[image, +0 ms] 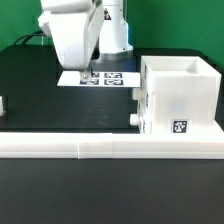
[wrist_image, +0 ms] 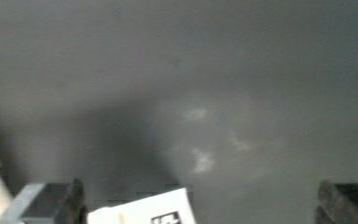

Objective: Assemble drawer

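The drawer's white shell [image: 180, 95] stands on the black table at the exterior view's right, with a square tag [image: 180, 127] on its near face. Two round knobs [image: 137, 94] stick out of the side facing the exterior view's left, so the trays seem to sit inside. My gripper [image: 88, 72] hangs well to the left of the shell, just above the marker board [image: 110, 77]. In the wrist view the gripper [wrist_image: 201, 205] is open and empty, its fingers [wrist_image: 51, 202] wide apart, with a tagged corner of the marker board [wrist_image: 149, 208] between them.
A long low white rail [image: 110, 147] runs across the front, right against the shell's base. A small white part [image: 3, 104] shows at the exterior view's left edge. The arm's base stands behind the marker board.
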`<state>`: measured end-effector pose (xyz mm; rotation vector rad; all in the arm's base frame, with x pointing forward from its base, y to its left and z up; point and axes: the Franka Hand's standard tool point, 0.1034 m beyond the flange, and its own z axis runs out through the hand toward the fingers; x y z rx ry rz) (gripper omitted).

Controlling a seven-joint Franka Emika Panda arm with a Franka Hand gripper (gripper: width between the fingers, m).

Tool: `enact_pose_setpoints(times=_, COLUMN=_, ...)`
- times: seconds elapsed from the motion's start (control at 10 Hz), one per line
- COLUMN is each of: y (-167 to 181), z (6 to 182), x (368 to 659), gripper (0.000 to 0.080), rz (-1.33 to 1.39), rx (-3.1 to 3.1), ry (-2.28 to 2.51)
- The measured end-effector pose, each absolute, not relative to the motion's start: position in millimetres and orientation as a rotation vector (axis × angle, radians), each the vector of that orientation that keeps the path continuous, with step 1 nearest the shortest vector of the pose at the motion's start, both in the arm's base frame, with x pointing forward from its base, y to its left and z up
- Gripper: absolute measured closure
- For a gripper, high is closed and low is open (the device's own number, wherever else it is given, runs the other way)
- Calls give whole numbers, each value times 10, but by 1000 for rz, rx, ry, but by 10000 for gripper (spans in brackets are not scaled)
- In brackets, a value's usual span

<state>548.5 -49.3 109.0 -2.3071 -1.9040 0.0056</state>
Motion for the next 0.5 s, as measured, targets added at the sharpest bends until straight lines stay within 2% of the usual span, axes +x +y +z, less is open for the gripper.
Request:
enact_pose_setpoints(times=0.2, y=-426, z=1080, x=5290, gripper=150, rz=-49, rx=-2402, ry=-1847)
enact_pose_setpoints(times=0.5, y=-442, z=1067, x=5307, gripper=150, rz=-43, rx=-2400, ry=-1841)
